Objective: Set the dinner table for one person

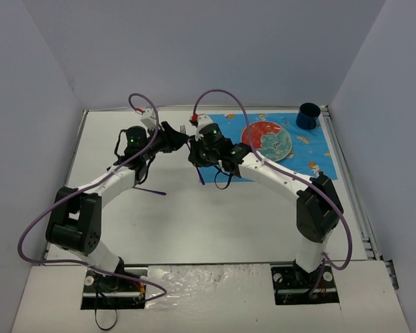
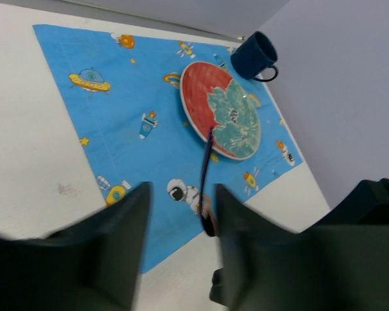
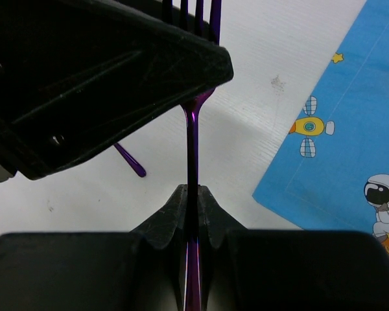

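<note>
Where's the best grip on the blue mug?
Pinch its rim wall from straight above. The blue mug stands upright, mouth open, at the far right corner of the mat, and its handle is only a small loop.

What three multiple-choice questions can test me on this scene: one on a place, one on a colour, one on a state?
1. Where does the mug stand?
A. by the far right corner of the blue mat
B. at the mat's near left corner
C. in the middle of the mat

2. What colour is the fork?
A. green
B. purple
C. white

3. In what state is the right gripper?
A. open and empty
B. wide open around the fork
C. shut on the fork's handle

Answers:
1 A, as the top view shows the mug at the mat's far right corner.
2 B, as the right wrist view shows a shiny purple handle and tines.
3 C, as both fingers press against the thin handle with no gap.
</note>
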